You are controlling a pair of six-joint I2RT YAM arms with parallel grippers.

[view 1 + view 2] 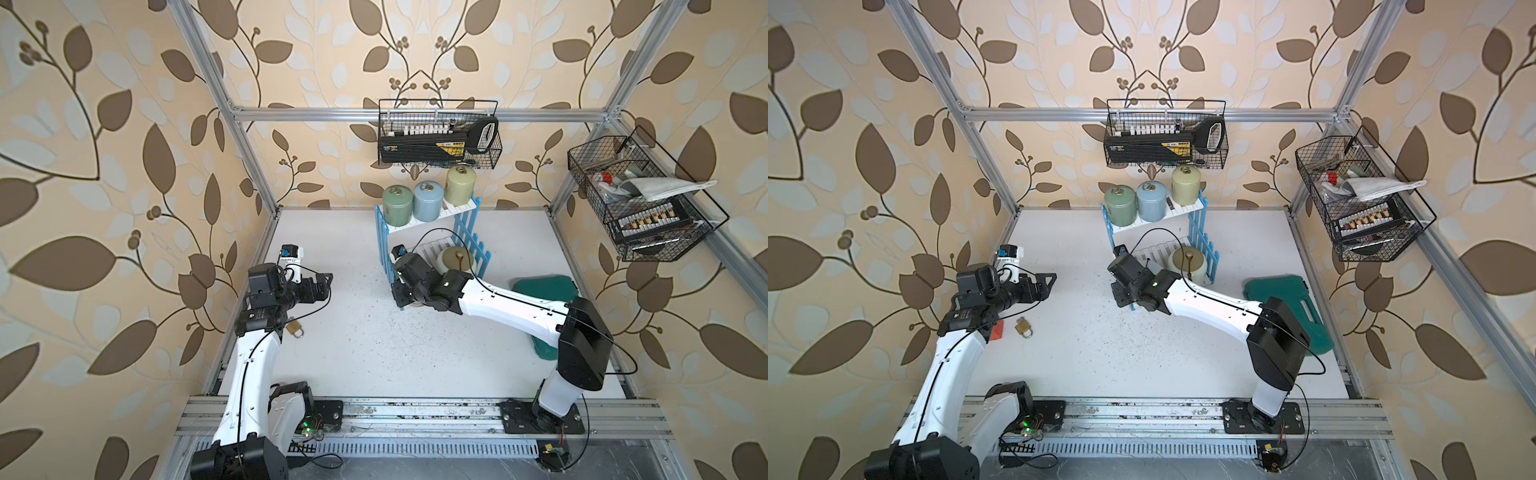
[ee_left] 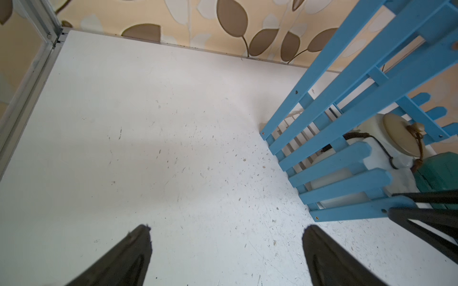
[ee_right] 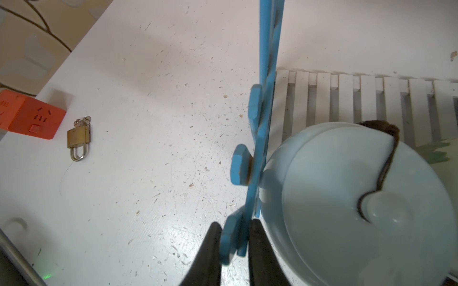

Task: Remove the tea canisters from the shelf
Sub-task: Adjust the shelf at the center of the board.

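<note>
Right gripper (image 3: 235,224) astride shelf (image 3: 269,49) fence

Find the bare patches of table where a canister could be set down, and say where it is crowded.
Widest bare patch: mid table, bordered by the padlock, the shelf and the right arm. Another: the back-left corner, between shelf and frame post. Crowded: the shelf's top tier with three ring-topped canisters, and the right side, taken by the green case.

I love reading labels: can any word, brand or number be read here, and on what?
No text can be read.
Yellow label on the black box in the back wire basket: too blurred.
White mark on the left arm: too small.
Orange socket block, brass padlock: no lettering shows.
</note>
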